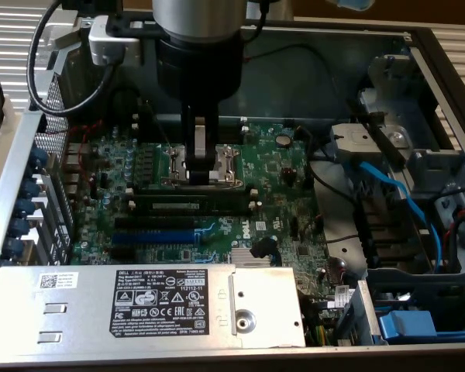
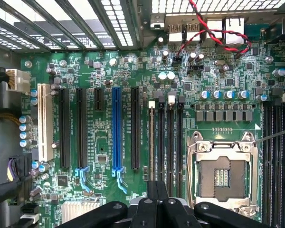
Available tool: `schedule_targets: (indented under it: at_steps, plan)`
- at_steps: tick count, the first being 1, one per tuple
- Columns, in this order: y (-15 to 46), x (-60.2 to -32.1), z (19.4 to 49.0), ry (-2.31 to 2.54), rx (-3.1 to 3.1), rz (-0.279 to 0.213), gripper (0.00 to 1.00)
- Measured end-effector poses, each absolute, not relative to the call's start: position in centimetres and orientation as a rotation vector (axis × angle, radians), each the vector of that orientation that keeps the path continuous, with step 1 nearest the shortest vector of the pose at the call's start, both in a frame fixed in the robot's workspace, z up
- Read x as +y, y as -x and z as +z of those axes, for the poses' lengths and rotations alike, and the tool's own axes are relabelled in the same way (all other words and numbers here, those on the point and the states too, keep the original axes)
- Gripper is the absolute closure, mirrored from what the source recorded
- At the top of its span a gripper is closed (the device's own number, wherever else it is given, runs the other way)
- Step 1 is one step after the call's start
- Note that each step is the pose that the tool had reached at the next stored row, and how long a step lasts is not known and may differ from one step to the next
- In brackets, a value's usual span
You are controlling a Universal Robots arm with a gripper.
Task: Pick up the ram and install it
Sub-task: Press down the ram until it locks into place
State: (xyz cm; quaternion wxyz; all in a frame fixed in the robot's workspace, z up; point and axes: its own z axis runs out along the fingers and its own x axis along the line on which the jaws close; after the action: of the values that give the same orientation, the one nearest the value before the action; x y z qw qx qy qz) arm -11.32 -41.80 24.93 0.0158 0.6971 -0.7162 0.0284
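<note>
Ram point(image 1: 190, 206) first, since it settles most of the question. It is not in the gripper point(image 1: 200, 167) but stands on edge in one of the black memory slots, in the centre of the exterior view just below the arm, between the white end clips.

The gripper's fingers are pressed together with nothing between them. In the exterior view they hang over the CPU socket point(image 1: 229, 159), slightly above centre, and whether they touch its metal frame cannot be told. In the wrist view the same closed fingers point(image 2: 157, 190) point at the row of memory slots point(image 2: 170, 142) left of the CPU socket. From that angle the slots are seen nearly edge-on, so the stick is hard to single out.

Around them lie the green motherboard point(image 1: 279, 167) and the blue expansion slot point(image 1: 151, 236) below the ram. Lower still is the silver power supply point(image 1: 170, 306) with its black label, and a blue cable point(image 1: 395, 186) runs down the exterior view's right.

By this layout the pick-up and the placing look done: the stick sits level along its slot and the gripper is free of it. Whether it is pushed fully home (end clips latched) cannot be read from these views, so a final seating press may remain.
</note>
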Motion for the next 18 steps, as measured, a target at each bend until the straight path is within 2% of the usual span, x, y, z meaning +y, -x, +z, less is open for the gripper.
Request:
schedule_targets:
  at_steps: [18]
  plan:
    - [11.33,-41.81,24.94,-2.093,-2.296,0.087,0.9]
